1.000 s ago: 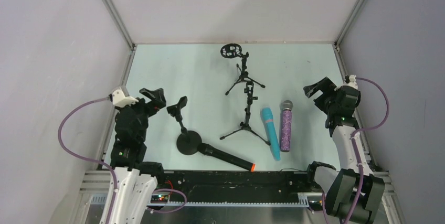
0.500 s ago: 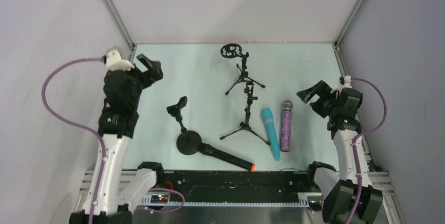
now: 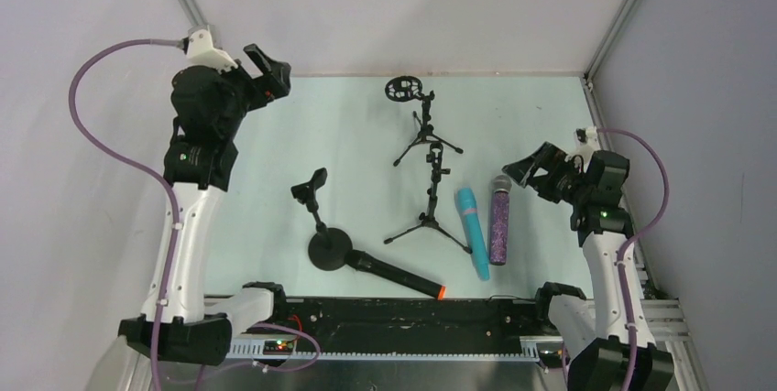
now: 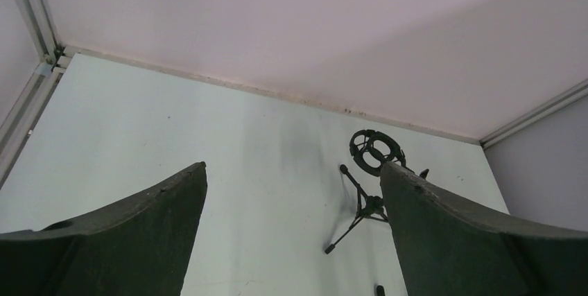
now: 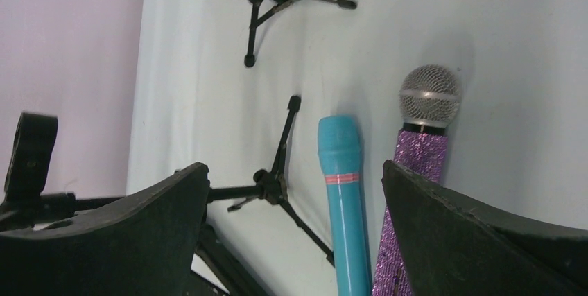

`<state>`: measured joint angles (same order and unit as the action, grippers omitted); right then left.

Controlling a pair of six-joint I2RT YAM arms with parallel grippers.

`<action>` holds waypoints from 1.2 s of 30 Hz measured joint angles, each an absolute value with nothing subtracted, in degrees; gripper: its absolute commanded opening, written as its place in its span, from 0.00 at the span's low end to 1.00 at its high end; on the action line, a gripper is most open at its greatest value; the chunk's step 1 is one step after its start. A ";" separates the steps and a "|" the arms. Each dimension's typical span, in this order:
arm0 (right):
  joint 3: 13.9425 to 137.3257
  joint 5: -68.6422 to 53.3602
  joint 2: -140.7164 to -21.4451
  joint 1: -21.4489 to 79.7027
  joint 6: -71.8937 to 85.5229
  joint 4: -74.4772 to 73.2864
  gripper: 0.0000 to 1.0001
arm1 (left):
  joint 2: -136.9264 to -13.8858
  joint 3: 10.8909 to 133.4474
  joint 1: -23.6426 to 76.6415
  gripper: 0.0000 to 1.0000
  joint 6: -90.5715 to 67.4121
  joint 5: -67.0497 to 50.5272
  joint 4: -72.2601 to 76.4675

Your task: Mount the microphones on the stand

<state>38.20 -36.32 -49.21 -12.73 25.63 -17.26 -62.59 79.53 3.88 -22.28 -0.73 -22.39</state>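
Three microphones lie on the table. The black one with an orange-red end [image 3: 394, 274] rests against the round-base stand [image 3: 329, 248]. The cyan one [image 3: 473, 231] [image 5: 343, 192] and the glittery purple one [image 3: 499, 222] [image 5: 424, 147] lie side by side, right of the middle tripod stand [image 3: 431, 200] [image 5: 274, 185]. A tripod stand with a ring mount [image 3: 414, 116] [image 4: 373, 152] stands at the back. My left gripper [image 3: 266, 69] [image 4: 292, 168] is open and empty, high at the far left. My right gripper [image 3: 529, 168] [image 5: 295, 166] is open and empty, just right of the purple microphone's mesh head.
Pale walls with metal corner posts [image 3: 197, 20] enclose the table on three sides. The black rail [image 3: 394, 318] with both arm bases runs along the near edge. The middle tripod stand's clip [image 5: 31, 150] shows at the left of the right wrist view.
My left arm has risen and swung toward the far left corner. My right gripper has shifted left and nearer, closing on the purple microphone's head. Both stayed open.
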 measured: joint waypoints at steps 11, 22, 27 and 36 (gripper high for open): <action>44.25 -24.99 -47.33 5.80 23.22 -22.50 1.00 | -67.75 76.34 2.81 0.98 -22.00 -5.15 -23.83; 45.69 -12.86 -47.16 16.27 20.69 -27.11 1.00 | -67.88 74.87 1.13 0.98 -21.80 -12.69 -24.64; 45.65 -11.73 -45.69 16.73 20.62 -28.82 1.00 | -67.24 73.80 1.13 0.98 -21.50 -18.87 -24.32; 42.30 -11.05 -42.81 16.64 21.39 -29.50 1.00 | -58.28 65.56 2.70 0.98 -21.34 -27.68 -24.71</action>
<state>42.30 -11.05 -42.81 16.64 21.39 -29.50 -58.28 65.56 2.70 -21.34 -27.68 -24.71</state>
